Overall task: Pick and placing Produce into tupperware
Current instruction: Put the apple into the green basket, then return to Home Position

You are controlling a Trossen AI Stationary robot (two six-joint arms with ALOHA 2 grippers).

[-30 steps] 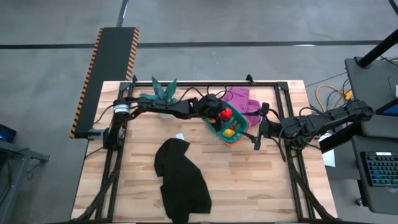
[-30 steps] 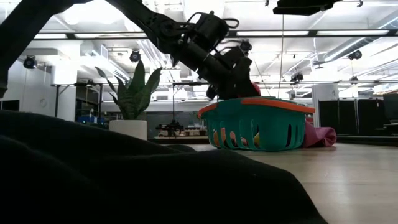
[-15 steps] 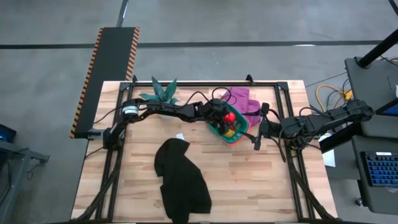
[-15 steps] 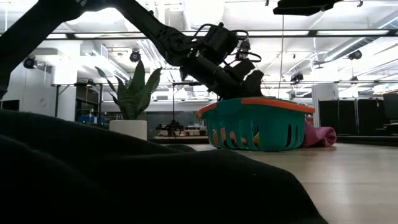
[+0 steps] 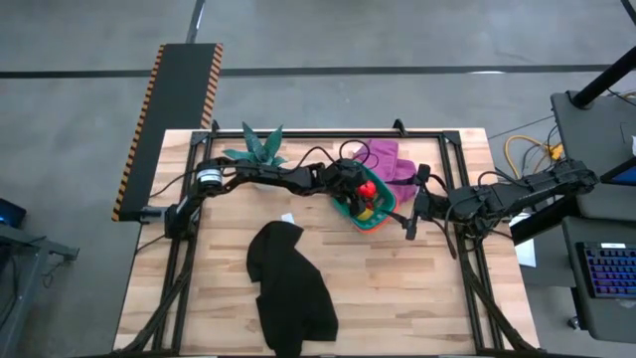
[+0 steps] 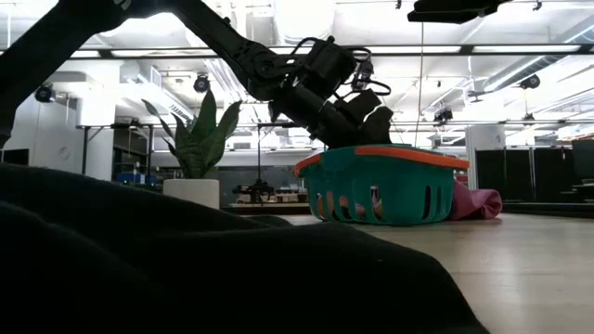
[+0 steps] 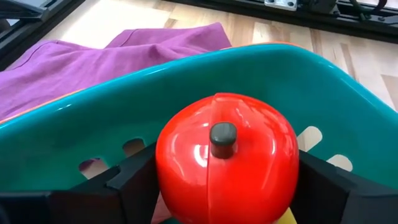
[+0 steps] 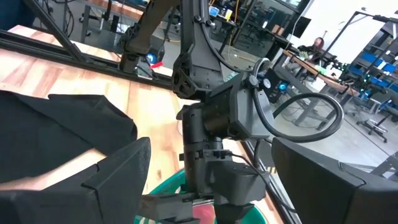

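On the table stand one teal plastic container with an orange rim [image 5: 383, 212], one glossy red toy fruit [image 7: 227, 160], one purple cloth [image 5: 390, 159], one black cloth [image 5: 290, 286], one potted green plant [image 5: 256, 146] and two dark robot arms.

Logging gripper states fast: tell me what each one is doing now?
Left gripper: opening around the red tomato, over the tupperware.
Right gripper: open, empty.

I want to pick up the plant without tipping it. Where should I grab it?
Hold the plant by its white pot, low down, one finger on each side, coming in level from the open table side. The pot is firm and upright; the leaves are tall, pointed and spread out, so they would likely bend or slip.
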